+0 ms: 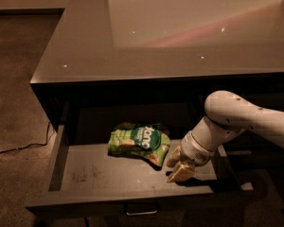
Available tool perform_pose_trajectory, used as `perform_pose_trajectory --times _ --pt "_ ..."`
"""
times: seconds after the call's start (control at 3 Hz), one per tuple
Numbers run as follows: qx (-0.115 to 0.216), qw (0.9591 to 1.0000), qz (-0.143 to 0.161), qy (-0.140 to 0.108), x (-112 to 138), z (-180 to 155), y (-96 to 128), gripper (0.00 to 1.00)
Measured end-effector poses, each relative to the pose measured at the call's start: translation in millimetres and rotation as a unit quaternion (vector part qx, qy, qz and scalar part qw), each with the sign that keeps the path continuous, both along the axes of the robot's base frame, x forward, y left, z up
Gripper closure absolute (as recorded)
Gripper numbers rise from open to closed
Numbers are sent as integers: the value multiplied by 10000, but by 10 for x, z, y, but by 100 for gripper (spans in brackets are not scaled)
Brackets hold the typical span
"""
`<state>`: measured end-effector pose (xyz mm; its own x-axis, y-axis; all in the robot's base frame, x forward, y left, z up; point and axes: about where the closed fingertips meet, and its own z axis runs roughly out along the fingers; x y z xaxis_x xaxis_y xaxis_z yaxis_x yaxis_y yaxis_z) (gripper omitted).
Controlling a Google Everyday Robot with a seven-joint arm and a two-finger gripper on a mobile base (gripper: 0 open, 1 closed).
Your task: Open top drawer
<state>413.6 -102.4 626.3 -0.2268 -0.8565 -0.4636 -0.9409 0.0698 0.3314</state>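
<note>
White arm (248, 122) is coming in from the right edge, elbow bending down & leftward; wrist (199, 144) is angling twd near left; gripper (179, 166) is pointing down, sitting low, near side, just right of centre

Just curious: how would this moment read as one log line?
top drawer: open | gripper: inside drawer, beside green snack bag | handle: free

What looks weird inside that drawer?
A crumpled green snack bag lies alone in the open top drawer, on its scuffed floor. The robot's tool hangs inside the drawer too, close beside the bag, near the drawer's front.
</note>
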Motion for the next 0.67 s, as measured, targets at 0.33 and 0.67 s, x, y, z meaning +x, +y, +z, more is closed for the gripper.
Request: perform_pose_trajectory --times 0.33,0.67 --pt "0 10000 1 1 0 0 0 0" --pt "0 10000 1 1 -1 -1 1 0"
